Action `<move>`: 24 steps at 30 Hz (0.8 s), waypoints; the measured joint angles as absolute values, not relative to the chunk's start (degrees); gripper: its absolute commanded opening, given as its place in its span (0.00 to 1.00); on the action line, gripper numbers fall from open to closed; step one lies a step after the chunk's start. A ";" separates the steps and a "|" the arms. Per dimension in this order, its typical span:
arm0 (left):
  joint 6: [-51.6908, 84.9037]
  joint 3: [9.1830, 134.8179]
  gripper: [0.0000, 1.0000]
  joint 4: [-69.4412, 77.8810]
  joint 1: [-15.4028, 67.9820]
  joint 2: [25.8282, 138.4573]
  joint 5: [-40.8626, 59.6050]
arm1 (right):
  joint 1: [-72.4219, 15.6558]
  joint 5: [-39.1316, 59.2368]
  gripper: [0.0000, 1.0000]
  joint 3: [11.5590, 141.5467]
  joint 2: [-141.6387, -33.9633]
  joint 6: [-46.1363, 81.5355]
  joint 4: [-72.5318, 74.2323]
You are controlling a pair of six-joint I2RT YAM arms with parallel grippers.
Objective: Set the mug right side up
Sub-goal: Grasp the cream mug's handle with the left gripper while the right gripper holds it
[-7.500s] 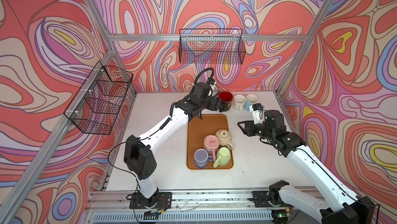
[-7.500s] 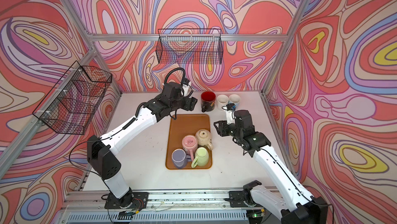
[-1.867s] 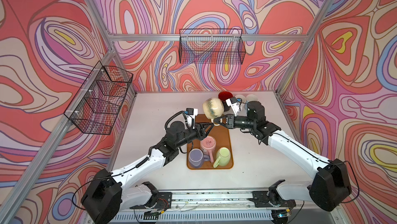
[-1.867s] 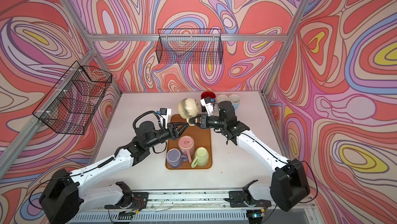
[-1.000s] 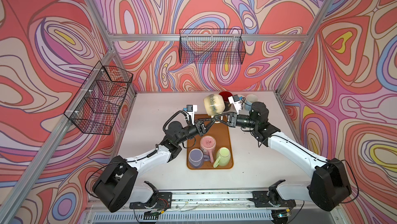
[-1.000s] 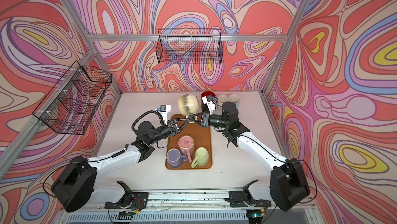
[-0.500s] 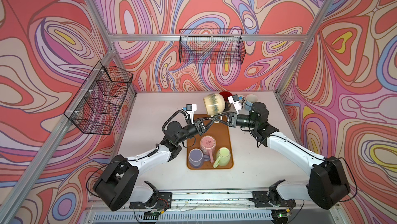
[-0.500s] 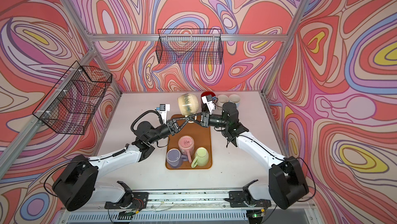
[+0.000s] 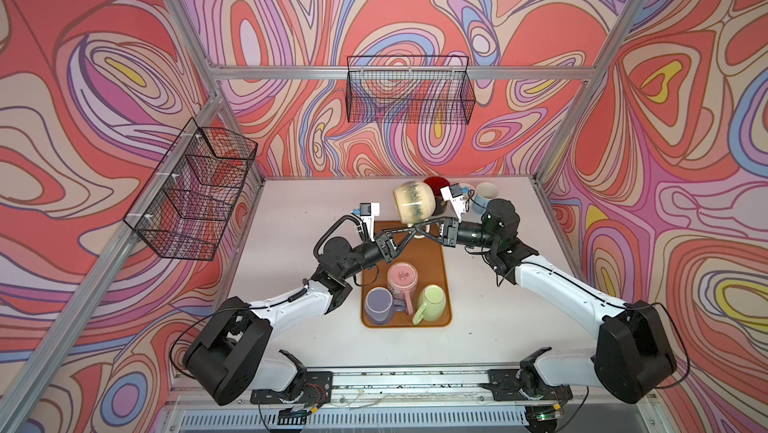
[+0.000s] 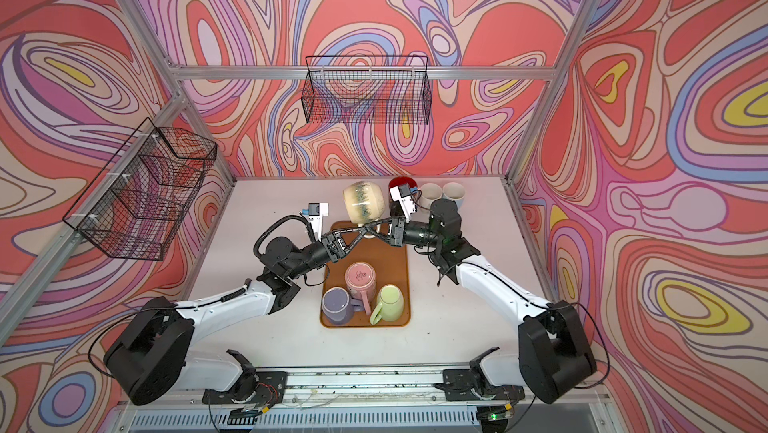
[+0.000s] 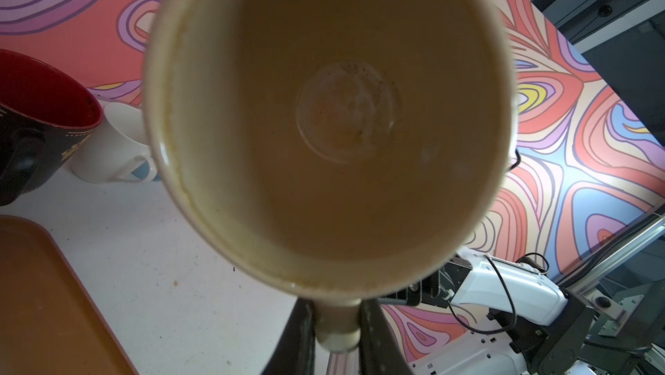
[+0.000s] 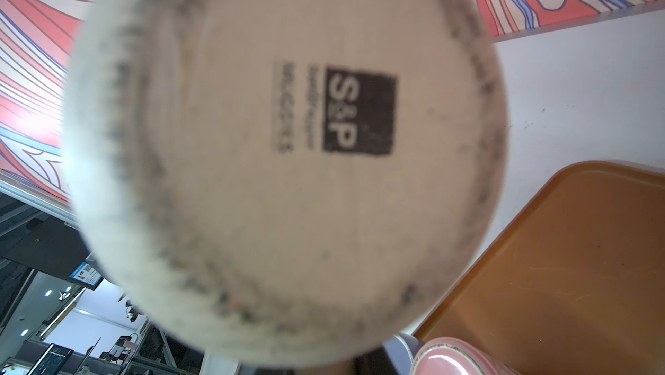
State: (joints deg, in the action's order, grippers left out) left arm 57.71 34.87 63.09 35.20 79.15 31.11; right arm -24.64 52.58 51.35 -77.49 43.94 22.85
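The cream speckled mug [image 9: 413,202] [image 10: 362,201] hangs on its side in the air above the far end of the orange tray [image 9: 432,252]. Its mouth [image 11: 327,121] faces the left arm and its stamped base [image 12: 284,146] faces the right arm. My left gripper [image 11: 336,333] [image 9: 409,229] is shut on the mug's handle, with a finger on each side. My right gripper [image 9: 420,227] [image 10: 375,227] meets it at the same handle from the other side and is shut on it. In the right wrist view the mug's base hides its fingers.
A pink mug [image 9: 402,281], a purple mug [image 9: 379,306] and a green mug [image 9: 432,304] stand upside down on the tray's near half. A dark mug with a red inside [image 9: 436,183], a white cup [image 11: 108,146] and a blue cup [image 9: 486,194] stand at the back. Wire baskets hang on the back and left walls.
My left gripper's fingers have closed on the mug's handle. The mug and the right arm have moved up.
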 measured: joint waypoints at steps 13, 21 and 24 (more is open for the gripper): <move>58.33 31.11 0.00 66.17 35.64 78.17 29.41 | -25.47 53.25 0.00 51.27 -77.71 42.50 20.95; 58.33 29.43 0.13 66.57 35.64 77.67 29.32 | -25.96 52.84 0.00 50.76 -77.78 41.10 19.18; 57.65 29.08 0.43 65.63 35.64 77.65 29.30 | -26.06 51.86 0.00 50.78 -77.76 39.72 16.53</move>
